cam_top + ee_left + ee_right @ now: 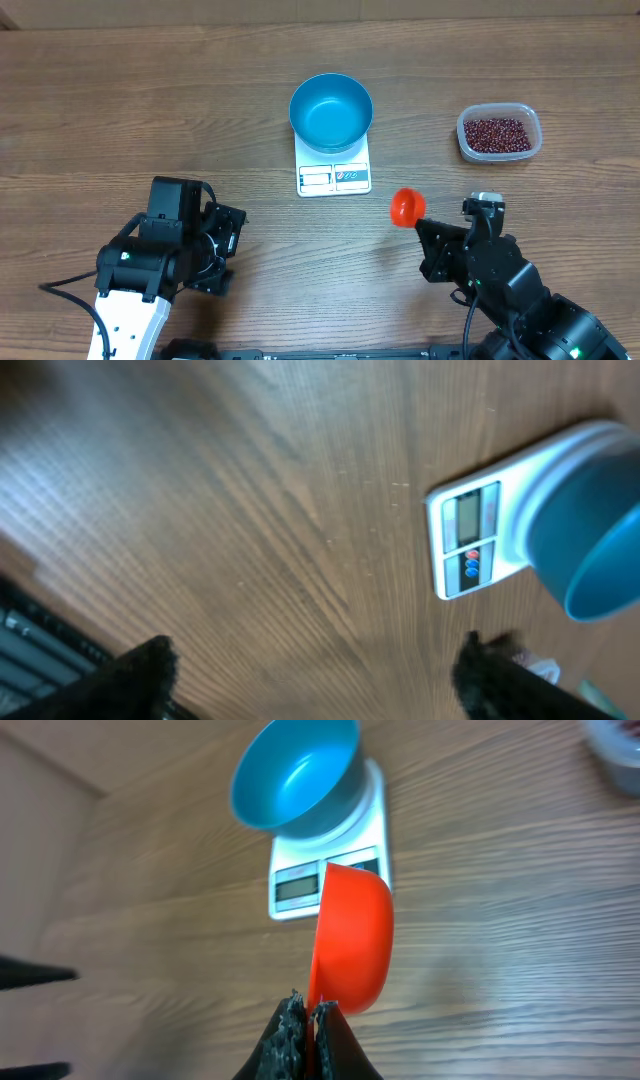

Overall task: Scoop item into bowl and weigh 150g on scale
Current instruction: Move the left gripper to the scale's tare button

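My right claw (310,1020): clamped tight on the orange scoop (355,940), apparently by its handle, cup turned on edge.
My left claw (315,680): spread wide, nothing in it, above the worktop (250,510).
Bowl (331,110): sitting on the scale (334,178).
Beans (497,132): in the clear tub (465,148), far right, well apart from the scale.

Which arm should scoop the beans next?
Right. The right gripper is shut on the orange scoop, and the beans lie in the tub on its side. The left gripper is open, empty.
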{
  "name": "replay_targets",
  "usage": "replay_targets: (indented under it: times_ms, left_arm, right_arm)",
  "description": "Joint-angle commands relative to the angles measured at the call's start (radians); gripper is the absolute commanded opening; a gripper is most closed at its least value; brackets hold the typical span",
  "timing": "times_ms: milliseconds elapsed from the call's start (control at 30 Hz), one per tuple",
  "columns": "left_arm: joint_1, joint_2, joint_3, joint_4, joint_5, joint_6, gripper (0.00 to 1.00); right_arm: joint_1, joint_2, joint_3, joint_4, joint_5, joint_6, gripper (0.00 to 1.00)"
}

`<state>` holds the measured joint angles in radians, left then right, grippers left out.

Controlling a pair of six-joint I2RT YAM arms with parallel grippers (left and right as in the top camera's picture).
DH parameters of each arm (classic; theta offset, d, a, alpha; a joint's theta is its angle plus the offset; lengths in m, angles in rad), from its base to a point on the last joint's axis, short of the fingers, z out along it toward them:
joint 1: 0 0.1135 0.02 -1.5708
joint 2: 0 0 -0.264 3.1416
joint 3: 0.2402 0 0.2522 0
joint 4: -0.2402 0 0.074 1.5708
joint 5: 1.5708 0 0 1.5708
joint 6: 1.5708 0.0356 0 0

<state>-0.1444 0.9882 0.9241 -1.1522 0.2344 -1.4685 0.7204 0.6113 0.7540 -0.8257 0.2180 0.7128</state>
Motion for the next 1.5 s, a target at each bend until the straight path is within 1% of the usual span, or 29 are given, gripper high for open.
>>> replay_targets:
  times_ms: [0, 33, 167, 233, 300, 433, 467, 533, 667, 733, 800, 867, 967, 1033, 1100, 1200, 1300, 1367, 1467]
  left_arm:
    - [-0.007, -0.006, -0.005, 0.034, -0.005, 0.09, 0.71]
    - [-0.007, -0.006, -0.005, 0.043, -0.004, 0.103, 0.56]
    - [-0.007, -0.006, -0.005, 0.061, 0.003, 0.124, 0.04]
    - [-0.009, -0.006, -0.005, 0.079, 0.021, 0.136, 0.04]
    - [-0.023, -0.006, -0.005, 0.123, 0.027, 0.187, 0.04]
    - [-0.131, -0.006, -0.005, 0.289, 0.006, 0.349, 0.04]
    - [-0.191, -0.001, -0.005, 0.36, -0.025, 0.412, 0.04]
    - [-0.277, 0.015, -0.005, 0.44, -0.101, 0.479, 0.04]
    - [-0.448, 0.08, -0.005, 0.517, -0.307, 0.521, 0.04]
    - [-0.518, 0.128, -0.005, 0.562, -0.37, 0.579, 0.04]
    - [-0.576, 0.185, -0.005, 0.624, -0.397, 0.676, 0.04]
    - [-0.621, 0.252, -0.005, 0.701, -0.417, 0.807, 0.04]
    - [-0.648, 0.341, -0.005, 0.8, -0.452, 0.938, 0.04]
    - [-0.645, 0.422, -0.005, 0.869, -0.456, 1.003, 0.04]
    - [-0.635, 0.469, -0.005, 0.893, -0.458, 1.018, 0.04]
    - [-0.612, 0.544, -0.005, 0.897, -0.521, 1.02, 0.04]
    - [-0.595, 0.578, -0.004, 0.908, -0.557, 1.029, 0.04]
    - [-0.59, 0.597, -0.005, 0.919, -0.556, 1.051, 0.04]
    - [-0.588, 0.636, -0.005, 0.941, -0.556, 1.054, 0.04]
  right_arm:
    - [-0.005, -0.005, 0.021, 0.0, 0.096, -0.006, 0.04]
    - [-0.005, -0.005, 0.021, 0.001, 0.096, -0.003, 0.04]
    - [-0.005, -0.005, 0.021, 0.0, 0.111, -0.003, 0.04]
    - [-0.005, -0.005, 0.021, 0.001, 0.128, -0.003, 0.04]
    - [-0.005, -0.005, 0.021, 0.001, 0.149, -0.003, 0.04]
    - [-0.005, -0.005, 0.021, 0.005, 0.192, -0.003, 0.04]
    - [-0.005, -0.005, 0.021, 0.009, 0.202, -0.003, 0.04]
    - [-0.005, -0.005, 0.021, 0.016, 0.209, -0.003, 0.04]
    - [-0.005, -0.005, 0.021, 0.023, 0.216, -0.003, 0.04]
    - [-0.005, -0.005, 0.021, 0.023, 0.22, -0.003, 0.04]
    - [-0.005, -0.005, 0.021, 0.026, 0.22, -0.003, 0.04]
    - [-0.005, -0.005, 0.021, 0.031, 0.22, -0.003, 0.04]
    - [-0.005, -0.005, 0.021, 0.031, 0.219, -0.003, 0.04]
    - [-0.005, -0.005, 0.021, 0.03, 0.219, -0.003, 0.04]
    - [-0.005, -0.005, 0.021, 0.03, 0.219, -0.004, 0.04]
    - [-0.005, -0.005, 0.021, 0.031, 0.219, -0.003, 0.04]
    - [-0.005, -0.005, 0.021, 0.031, 0.219, -0.003, 0.04]
    - [-0.005, -0.005, 0.021, 0.031, 0.219, -0.003, 0.04]
    - [-0.005, -0.005, 0.021, 0.031, 0.219, -0.003, 0.04]
